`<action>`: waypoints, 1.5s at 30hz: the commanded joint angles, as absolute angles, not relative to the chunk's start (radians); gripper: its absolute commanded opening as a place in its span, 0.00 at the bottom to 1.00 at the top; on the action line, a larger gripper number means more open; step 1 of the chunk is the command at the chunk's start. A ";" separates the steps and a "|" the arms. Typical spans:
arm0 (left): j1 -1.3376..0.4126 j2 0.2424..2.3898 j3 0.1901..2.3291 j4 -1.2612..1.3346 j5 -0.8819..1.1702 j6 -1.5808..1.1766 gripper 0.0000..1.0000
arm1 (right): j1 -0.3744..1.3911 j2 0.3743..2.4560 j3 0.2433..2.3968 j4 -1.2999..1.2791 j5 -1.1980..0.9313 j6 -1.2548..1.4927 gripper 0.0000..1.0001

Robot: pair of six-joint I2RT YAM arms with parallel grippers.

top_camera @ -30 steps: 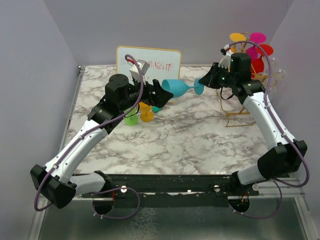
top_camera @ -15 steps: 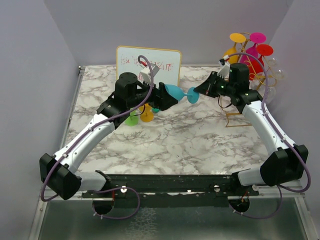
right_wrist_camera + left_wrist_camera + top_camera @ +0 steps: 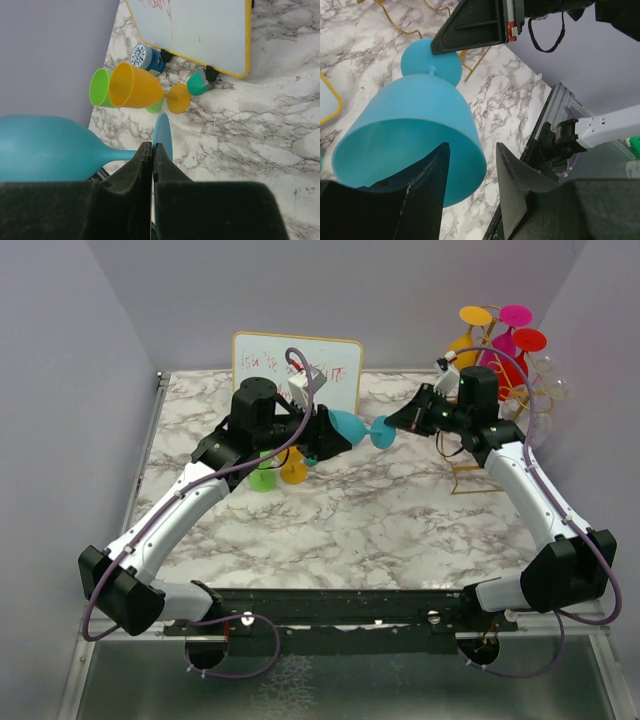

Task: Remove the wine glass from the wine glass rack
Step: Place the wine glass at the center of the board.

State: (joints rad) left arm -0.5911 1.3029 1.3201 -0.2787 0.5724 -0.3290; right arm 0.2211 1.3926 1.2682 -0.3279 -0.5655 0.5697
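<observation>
A blue wine glass [image 3: 350, 426] hangs sideways in the air between the two arms. My right gripper [image 3: 399, 423] is shut on the edge of its round foot [image 3: 163, 131], and the stem and bowl [image 3: 45, 147] run off to the left. My left gripper [image 3: 472, 147] is open around the bowl's rim [image 3: 415, 130]: one finger lies across the mouth, the other stands outside the wall with a gap. The gold wine glass rack [image 3: 478, 476] stands at the far right behind the right arm, with orange, pink and red glasses [image 3: 516, 314] hanging on it.
A yellow-framed whiteboard [image 3: 297, 362] stands at the back of the marble table [image 3: 380, 530]. An orange glass [image 3: 137, 87] and a green glass [image 3: 100, 89] lie below the left arm, near a small blue-and-white tub [image 3: 145, 56]. Purple walls close in both sides.
The right gripper carried the blue glass leftward toward the left arm. The left gripper came forward over the bowl and its fingers narrowed around the rim.
</observation>
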 commanded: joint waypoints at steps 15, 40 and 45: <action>-0.594 1.384 1.445 -0.427 0.575 -0.237 0.00 | 0.224 1.359 1.230 -0.319 -0.647 0.595 0.13; -0.594 1.499 1.609 -0.591 0.694 -0.207 0.00 | 0.224 1.324 1.143 -0.295 -0.609 0.615 0.43; -0.595 1.525 1.654 -0.733 0.479 -0.164 0.00 | 0.224 1.301 1.185 -0.409 -0.428 0.564 0.71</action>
State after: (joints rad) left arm -0.5915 1.5009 1.5936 -0.5888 0.6266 -0.2039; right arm 0.2214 1.3441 1.1500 -0.3202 -0.5770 0.6079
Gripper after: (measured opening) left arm 0.018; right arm 0.633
